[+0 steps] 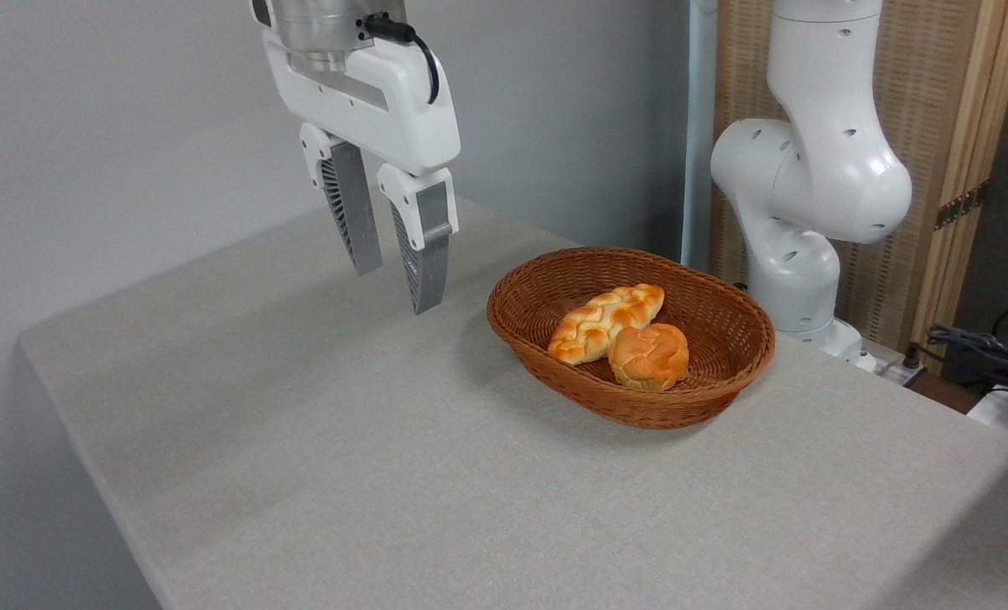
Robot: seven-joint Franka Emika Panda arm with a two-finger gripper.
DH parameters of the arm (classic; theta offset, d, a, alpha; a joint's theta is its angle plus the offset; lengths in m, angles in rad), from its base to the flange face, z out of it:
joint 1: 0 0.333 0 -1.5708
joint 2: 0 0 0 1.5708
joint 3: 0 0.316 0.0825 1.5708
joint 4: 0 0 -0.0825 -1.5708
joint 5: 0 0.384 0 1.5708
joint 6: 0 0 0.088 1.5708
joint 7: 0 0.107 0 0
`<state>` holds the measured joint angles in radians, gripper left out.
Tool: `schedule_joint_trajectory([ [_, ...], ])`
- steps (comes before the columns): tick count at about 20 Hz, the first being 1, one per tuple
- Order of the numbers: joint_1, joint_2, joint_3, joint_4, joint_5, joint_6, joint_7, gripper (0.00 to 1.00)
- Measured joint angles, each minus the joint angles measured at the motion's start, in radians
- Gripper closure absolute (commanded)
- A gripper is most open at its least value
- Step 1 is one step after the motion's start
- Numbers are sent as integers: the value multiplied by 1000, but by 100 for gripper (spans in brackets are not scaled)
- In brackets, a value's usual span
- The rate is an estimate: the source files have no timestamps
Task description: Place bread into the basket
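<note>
The bread [649,357], a small round bun, lies inside the basket [728,383], at its near right side, touching the end of a longer braided loaf [606,323] that lies beside it in the same basket. The gripper [398,286] hangs above the surface [318,457], up and to the left of the basket, with its fingers parted and nothing between them. Judged from how things lie, the task looks done, so the risks are small and mostly about the arm. If the gripper travels low toward the right, a fingertip could catch the thick braided rim and drag or tip the shallow basket, which sits fairly near the far edge of the surface; a shove that way might slide it off. The bun rests close to the near wall, and a jolt to the basket could roll it up against or over the low rim. A fresh reach into the basket could also disturb the loaf or wrongly lift the bun out again.
</note>
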<state>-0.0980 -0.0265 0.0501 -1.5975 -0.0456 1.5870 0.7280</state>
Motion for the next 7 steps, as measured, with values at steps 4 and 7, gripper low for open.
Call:
schedule_joint_trajectory([
  [4, 1, 3, 0, 0, 18, 0, -6, 0],
  [7, 1, 3, 0, 0, 19, 0, -7, 0],
])
